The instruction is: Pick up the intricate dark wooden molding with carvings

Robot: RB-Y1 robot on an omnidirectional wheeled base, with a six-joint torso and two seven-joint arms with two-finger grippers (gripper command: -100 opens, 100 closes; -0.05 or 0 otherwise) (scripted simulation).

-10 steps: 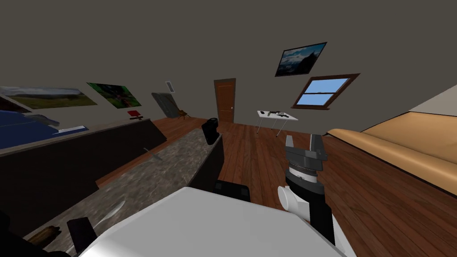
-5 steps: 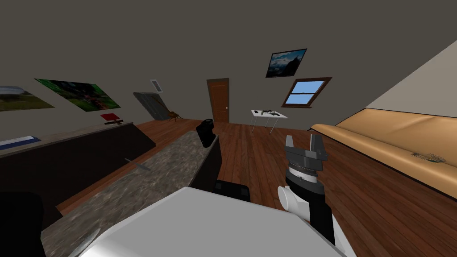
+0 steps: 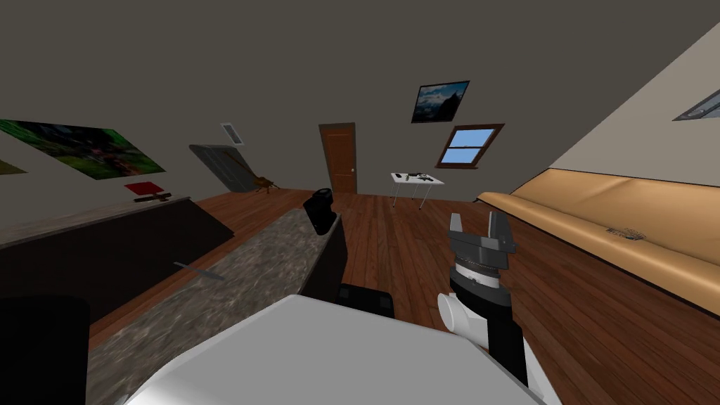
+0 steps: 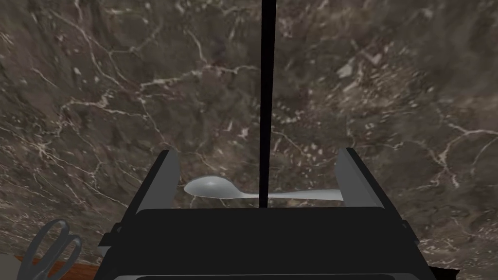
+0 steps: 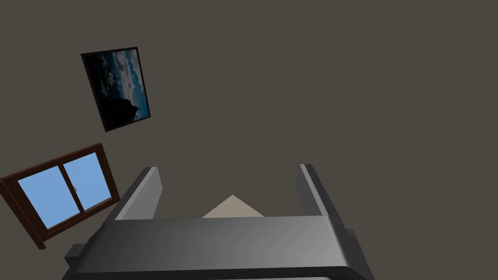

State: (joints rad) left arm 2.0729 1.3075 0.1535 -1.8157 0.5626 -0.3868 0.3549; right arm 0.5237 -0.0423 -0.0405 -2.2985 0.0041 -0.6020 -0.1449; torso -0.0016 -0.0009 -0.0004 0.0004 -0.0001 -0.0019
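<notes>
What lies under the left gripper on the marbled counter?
A grey spoon lies on the dark marbled counter below the open left gripper. Its handle's end is hidden by the gripper.

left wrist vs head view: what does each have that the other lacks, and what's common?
Left wrist adds: a grey spoon lying on the marbled counter between the left gripper's open fingers, scissors near the counter's edge, a thin black line across the stone. Head adds: the right gripper, open, raised over the wood floor; a brown door, a white table, a long tan couch. Both: the counter and the left gripper above it.
</notes>
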